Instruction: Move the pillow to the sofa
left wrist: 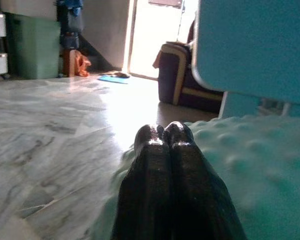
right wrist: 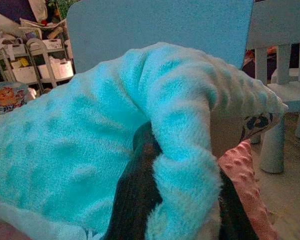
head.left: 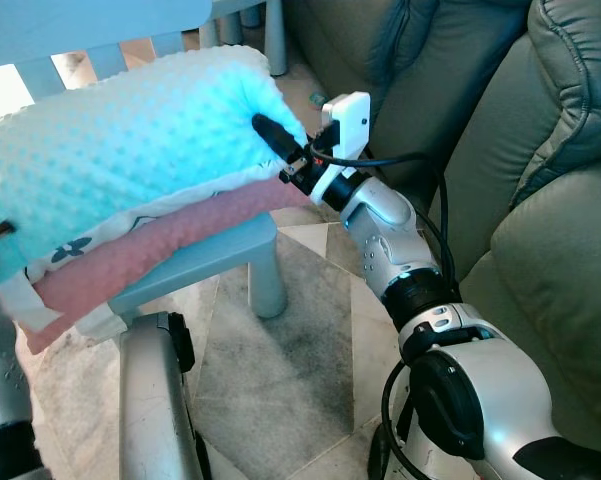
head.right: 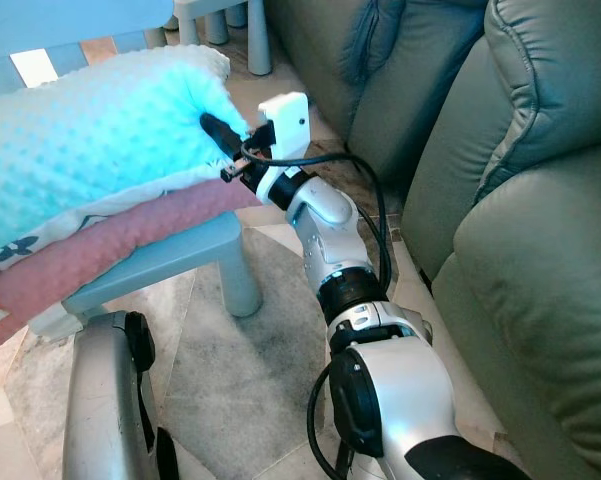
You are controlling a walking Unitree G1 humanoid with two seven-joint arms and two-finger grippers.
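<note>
A turquoise dotted pillow [head.left: 130, 150] lies on top of a pink pillow [head.left: 160, 245], both stacked on a small light-blue chair [head.left: 220, 258]. My right gripper [head.left: 278, 148] is shut on the turquoise pillow's right corner; in the right wrist view a fold of the pillow [right wrist: 184, 130] sits between the black fingers [right wrist: 137, 190]. My left gripper [left wrist: 163, 136] has its fingers pressed together with nothing between them, at the pillow's left end beside the dotted fabric [left wrist: 254, 170]. The grey-green sofa [head.left: 550, 210] stands to the right, close behind my right arm.
A marble floor [head.left: 290, 370] lies under the chair. Legs of other small furniture [head.left: 273, 35] stand at the back near the sofa's end. The chair's blue backrest [right wrist: 159, 22] rises behind the pillows. My left forearm [head.left: 155, 400] is low at the front left.
</note>
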